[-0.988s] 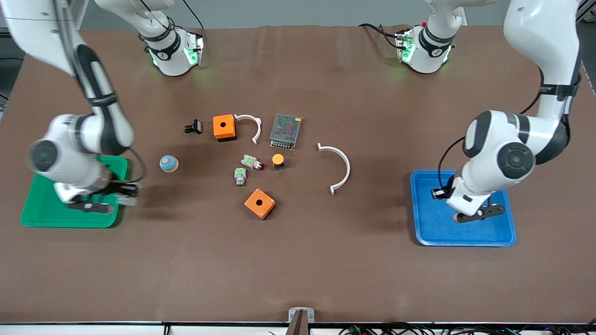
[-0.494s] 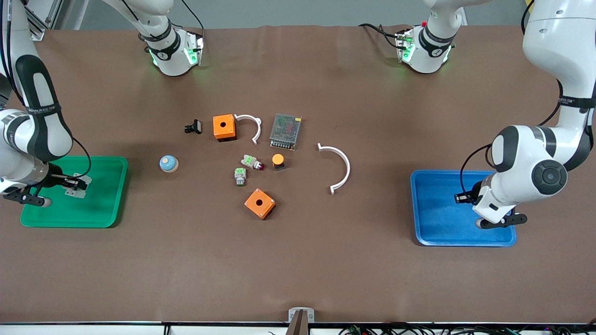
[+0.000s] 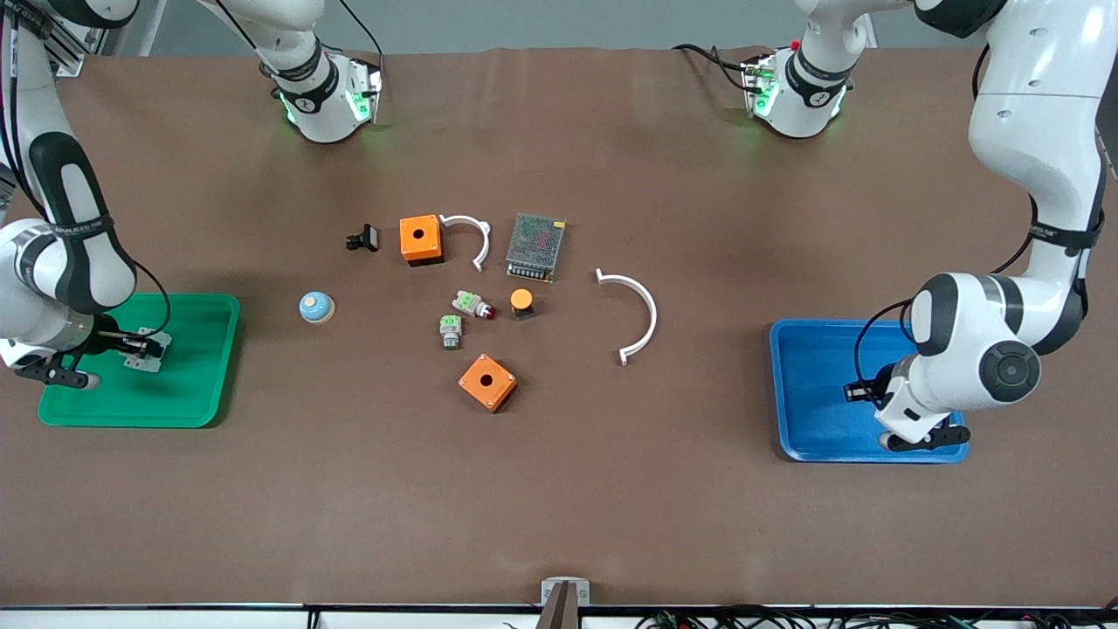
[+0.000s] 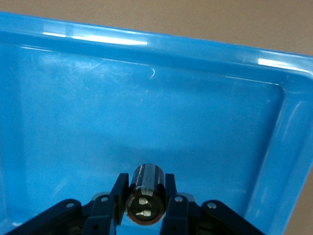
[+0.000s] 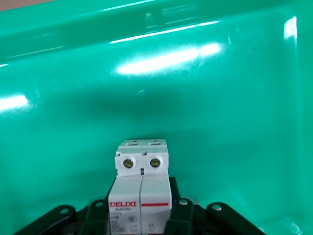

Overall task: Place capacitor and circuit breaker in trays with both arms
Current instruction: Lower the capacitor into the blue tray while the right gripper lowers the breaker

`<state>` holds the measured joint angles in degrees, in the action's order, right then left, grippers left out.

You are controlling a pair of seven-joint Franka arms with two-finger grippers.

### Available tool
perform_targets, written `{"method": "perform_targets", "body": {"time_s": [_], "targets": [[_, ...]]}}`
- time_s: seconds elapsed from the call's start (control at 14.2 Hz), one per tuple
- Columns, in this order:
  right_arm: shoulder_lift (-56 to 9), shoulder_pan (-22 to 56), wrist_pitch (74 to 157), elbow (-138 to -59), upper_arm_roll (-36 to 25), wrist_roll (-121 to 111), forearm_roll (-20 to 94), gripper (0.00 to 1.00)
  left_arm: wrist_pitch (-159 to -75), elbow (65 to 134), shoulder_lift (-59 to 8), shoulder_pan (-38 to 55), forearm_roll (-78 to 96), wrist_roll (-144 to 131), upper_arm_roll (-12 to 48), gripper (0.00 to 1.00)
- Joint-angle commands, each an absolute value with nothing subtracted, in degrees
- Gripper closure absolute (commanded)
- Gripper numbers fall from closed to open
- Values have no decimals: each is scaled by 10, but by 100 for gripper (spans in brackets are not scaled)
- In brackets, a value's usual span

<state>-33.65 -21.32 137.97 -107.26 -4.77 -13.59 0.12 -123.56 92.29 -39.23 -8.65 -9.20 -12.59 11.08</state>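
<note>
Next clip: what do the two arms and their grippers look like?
Both arms are white jointed shells with black joint bands, on bases lit green. A black cable runs to each wrist. The left gripper and right gripper are black, with black fingers and silver screws.

In the front view the left end effector [image 3: 860, 390] is mostly covered by its own wrist above the blue tray [image 3: 812, 428], so the capacitor [image 4: 145, 195] cannot be made out there. The right arm's elbow runs off the picture's edge at its end of the counter [image 3: 559, 507]. In the right wrist view, the circuit breaker [image 5: 142, 183] is cut off by the picture's edge.
</note>
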Motion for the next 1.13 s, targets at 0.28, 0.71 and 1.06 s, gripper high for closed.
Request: {"method": "perform_targets", "body": {"time_s": [0.28,0.71,1.06], "targets": [[-354,-222,1372,-1040,-35,-159,4,83,-1260,906,-414,-98,-117,-120,112,82],[-348,-207,1358,-1016,-34,-202,4,0,-1259,911,-411,-99,-117,-120,112,67],[-336,-172,1139,-874,-36,-196,1,0,-1212,936,-345,-107,-116,-118,114,2]]}}
